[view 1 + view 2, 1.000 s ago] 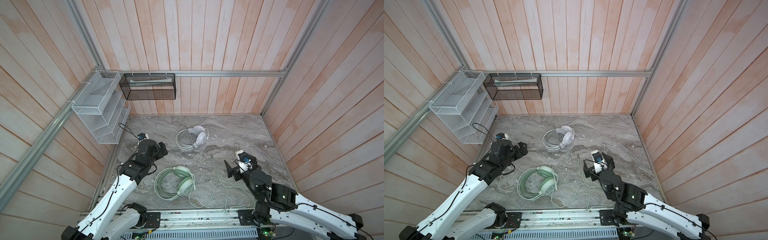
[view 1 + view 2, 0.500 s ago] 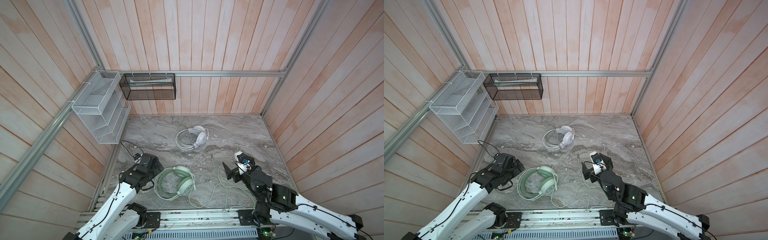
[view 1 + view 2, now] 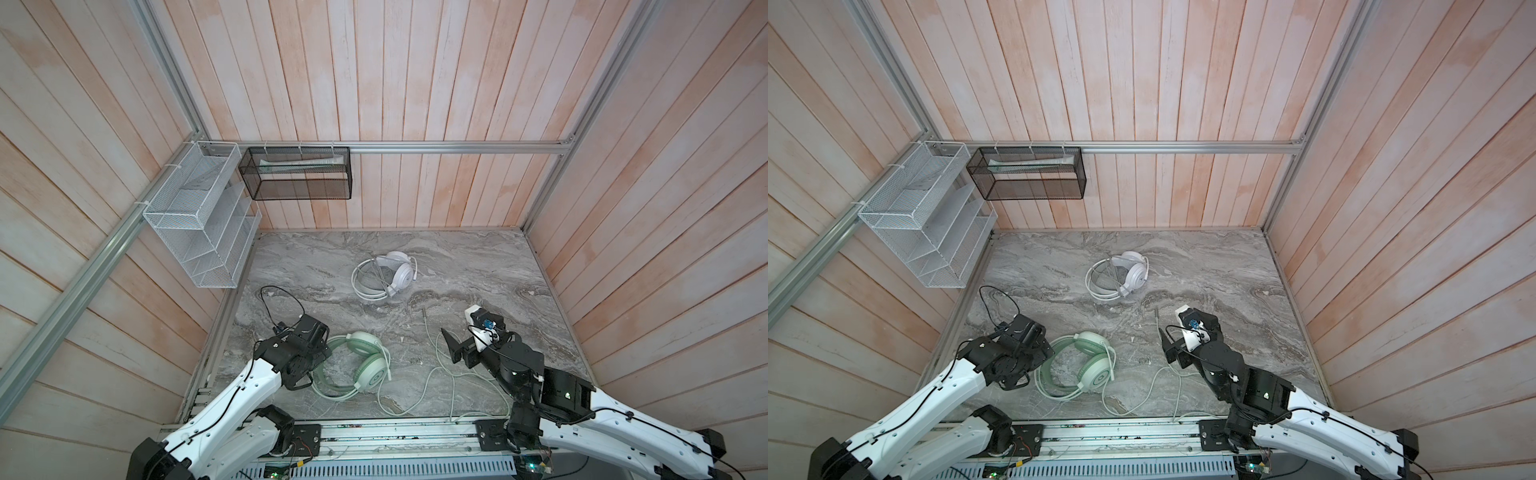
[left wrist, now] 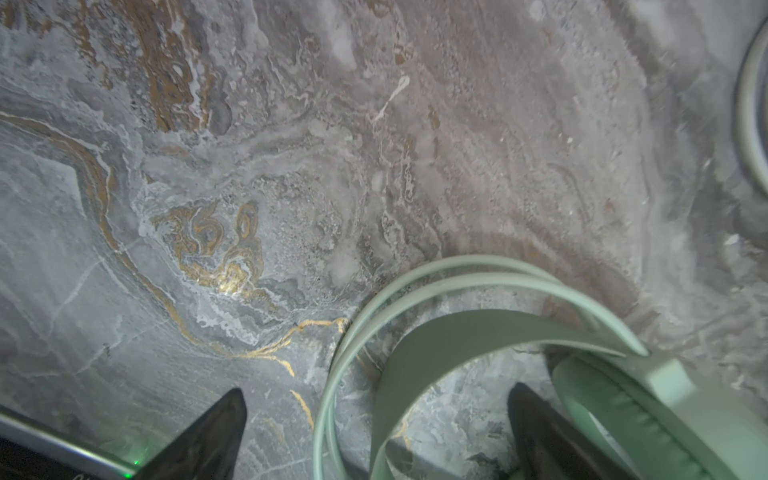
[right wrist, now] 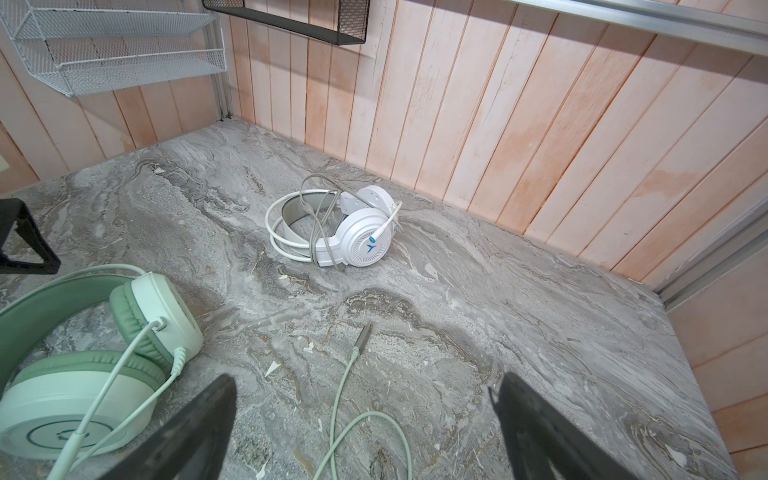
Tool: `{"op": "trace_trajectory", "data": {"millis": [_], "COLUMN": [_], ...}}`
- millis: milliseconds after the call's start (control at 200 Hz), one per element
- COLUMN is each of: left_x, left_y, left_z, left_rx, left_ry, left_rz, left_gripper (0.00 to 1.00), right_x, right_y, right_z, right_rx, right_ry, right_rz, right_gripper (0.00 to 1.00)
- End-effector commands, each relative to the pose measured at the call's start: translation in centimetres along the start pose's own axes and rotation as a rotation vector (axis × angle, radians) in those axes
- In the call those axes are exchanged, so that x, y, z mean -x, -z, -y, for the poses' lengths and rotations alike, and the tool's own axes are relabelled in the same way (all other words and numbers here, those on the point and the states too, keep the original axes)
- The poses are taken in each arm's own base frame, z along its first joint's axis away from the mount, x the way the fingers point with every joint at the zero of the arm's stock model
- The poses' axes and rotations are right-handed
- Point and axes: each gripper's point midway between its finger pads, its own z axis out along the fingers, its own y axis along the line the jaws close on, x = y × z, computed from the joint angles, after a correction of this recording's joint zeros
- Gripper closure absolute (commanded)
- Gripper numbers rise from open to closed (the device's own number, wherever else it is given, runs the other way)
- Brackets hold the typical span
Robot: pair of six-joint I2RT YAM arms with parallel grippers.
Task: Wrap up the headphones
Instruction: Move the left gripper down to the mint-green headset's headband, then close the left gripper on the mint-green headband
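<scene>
L gripper (image 4: pixel 378 411) jaws apart, green headset (image 4: pixel 478 340) band between them — unclamped. R gripper (image 5: pixel 365 386) apart too, above the cable (image 5: pixel 341 390).

Two wired headsets on one marble tabletop (image 3: pixel 478 266): one white headset (image 3: pixel 401 272), one mint green headset (image 3: pixel 370 372). Two robot arms are in the shot, the left arm (image 3: pixel 232 397) and the right arm (image 3: pixel 623 424). Two wall baskets: one white wire rack (image 3: pixel 195 224), one black mesh basket (image 3: pixel 297 189).
</scene>
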Motion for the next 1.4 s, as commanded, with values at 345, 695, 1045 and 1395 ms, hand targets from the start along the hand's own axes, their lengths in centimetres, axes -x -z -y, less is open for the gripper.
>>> {"op": "trace_trajectory", "data": {"millis": [345, 695, 1045, 1395], "left_x": [-1.7, -2.6, -4.2, -3.7], "left_y": [-0.8, -1.8, -4.3, -4.9], "left_z": [-1.2, -1.2, -1.3, -1.5], "left_rx": [0.104, 0.109, 0.098, 0.143], "left_ry": [0.007, -0.024, -0.045, -0.108], "left_rz": [0.034, 0.004, -0.035, -0.009], "left_gripper": [0.01, 0.09, 0.33, 0.6], "right_x": [0.3, 0.7, 0.6, 0.5], "right_y": [0.2, 0.6, 0.6, 0.5], "right_z": [-0.9, -0.6, -0.7, -0.6], "right_rx": [0.06, 0.058, 0.064, 0.057], "right_ry": [-0.017, -0.024, -0.023, -0.019], "right_rz": [0.028, 0.042, 0.041, 0.037], "right_gripper": [0.01, 0.02, 0.02, 0.01]}}
